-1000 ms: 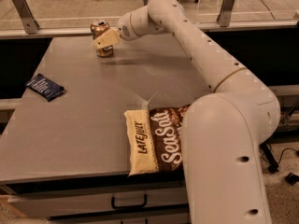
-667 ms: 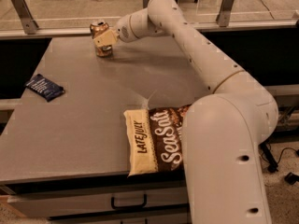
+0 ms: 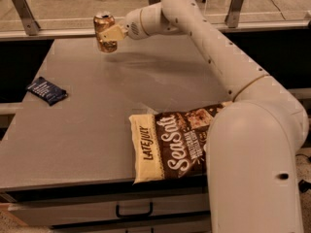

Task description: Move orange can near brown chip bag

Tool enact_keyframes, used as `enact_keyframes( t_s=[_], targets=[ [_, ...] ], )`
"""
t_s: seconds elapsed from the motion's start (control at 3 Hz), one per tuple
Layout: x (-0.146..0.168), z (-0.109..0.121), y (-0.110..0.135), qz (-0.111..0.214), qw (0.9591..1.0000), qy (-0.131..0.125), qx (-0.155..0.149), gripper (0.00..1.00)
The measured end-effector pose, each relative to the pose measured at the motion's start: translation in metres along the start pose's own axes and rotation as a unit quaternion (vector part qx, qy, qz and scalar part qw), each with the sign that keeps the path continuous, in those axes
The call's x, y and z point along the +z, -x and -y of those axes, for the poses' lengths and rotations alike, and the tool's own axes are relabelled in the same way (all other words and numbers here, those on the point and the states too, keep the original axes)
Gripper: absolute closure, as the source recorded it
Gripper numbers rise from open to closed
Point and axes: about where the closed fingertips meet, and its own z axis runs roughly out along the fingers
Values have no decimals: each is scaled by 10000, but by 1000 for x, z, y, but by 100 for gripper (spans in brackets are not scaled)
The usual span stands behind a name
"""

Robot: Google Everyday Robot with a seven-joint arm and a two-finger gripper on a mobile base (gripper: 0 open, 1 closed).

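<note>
The orange can (image 3: 103, 28) is upright at the far left of the grey table (image 3: 97, 120), held a little above its surface. My gripper (image 3: 108, 34) is shut on the can from its right side; one cream finger (image 3: 114, 32) shows across the can's side. The brown chip bag (image 3: 170, 144) lies flat at the front right of the table, with its right end hidden behind my arm's base. The can is far from the bag, across the table.
A small dark-blue packet (image 3: 47, 90) lies at the table's left edge. My white arm (image 3: 218, 57) stretches from the front right across the table. A railing (image 3: 48, 33) runs behind the far edge. Drawers with a handle (image 3: 133, 210) sit below the front edge.
The can has risen slightly off the table, still in my gripper. The chip bag and blue packet have not moved.
</note>
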Motion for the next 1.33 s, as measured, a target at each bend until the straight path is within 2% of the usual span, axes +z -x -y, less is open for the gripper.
enact_keyframes(
  t_s=[0.33,0.67,1.0,1.33],
  targets=[
    [-60,-21,19,60,9984,-33,-560,100],
    [-56,-24,17,42,9986,50,-528,100],
    [-81,-42,3,-44,9990,235,-391,100],
    [-141,-79,-18,-312,9983,442,-230,100]
  ],
)
